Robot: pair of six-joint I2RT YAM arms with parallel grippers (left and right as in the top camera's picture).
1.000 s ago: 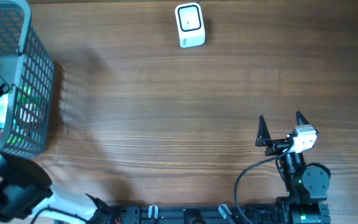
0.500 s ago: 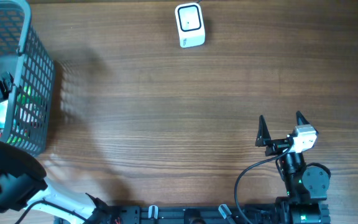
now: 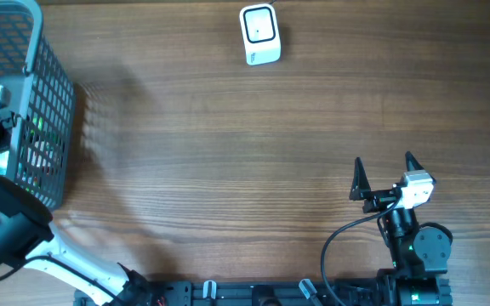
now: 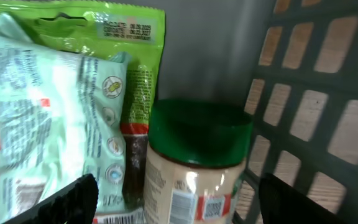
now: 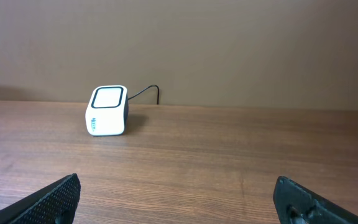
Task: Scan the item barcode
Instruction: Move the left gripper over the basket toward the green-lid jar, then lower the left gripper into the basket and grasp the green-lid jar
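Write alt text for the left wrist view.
A jar with a green lid lies on its side inside the grey mesh basket, between the two open dark fingers. A pale green packet and a bright green packet lie to its left.

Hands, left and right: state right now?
Left hand: open, straddling the green-lidded jar, not gripping it.
Right hand: open, empty.

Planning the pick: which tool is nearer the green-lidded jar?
Left. The left tool is inside the basket, the jar straight ahead; the right tool sits far across the table.
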